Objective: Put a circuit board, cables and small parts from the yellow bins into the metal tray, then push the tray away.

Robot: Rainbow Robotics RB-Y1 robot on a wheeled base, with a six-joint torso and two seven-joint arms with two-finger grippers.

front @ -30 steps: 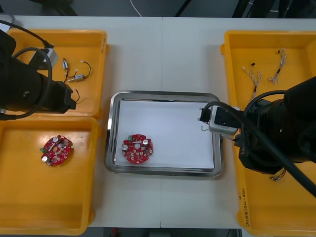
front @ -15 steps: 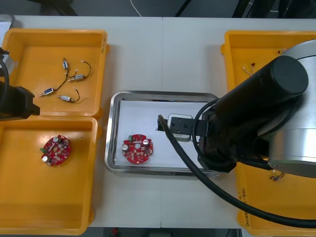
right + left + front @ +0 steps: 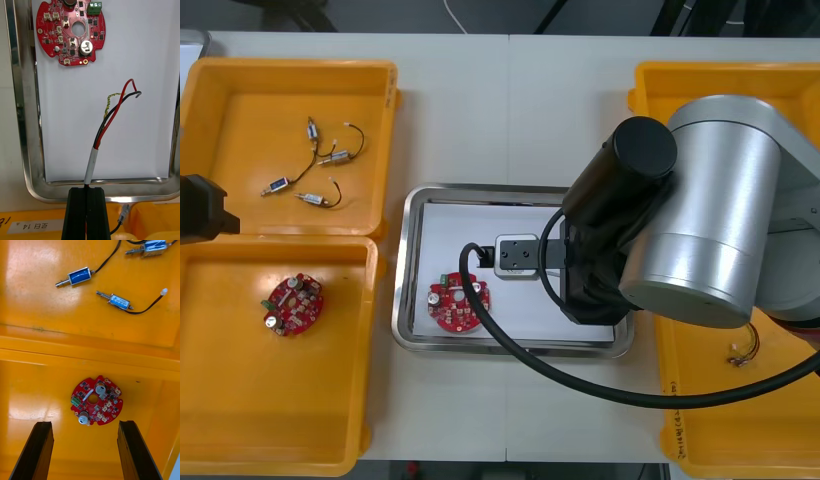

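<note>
Counting two circuit boards [image 3: 459, 302]: one lies in the metal tray [image 3: 510, 192], the other in the near left yellow bin [image 3: 280, 400], below the left gripper [image 3: 84, 425], whose fingers stand wide apart on nothing. Four small metal parts [image 3: 332, 158] sit in the far left bin. The right gripper [image 3: 89, 191], over the tray, pinches one red, black and yellow cable [image 3: 108, 123]. The cable runs straight out from the fingertips, its loose ends bending away from the tray's board.

shiny metal tray [image 3: 404, 240], glossy plastic bins [image 3: 270, 400]
</note>
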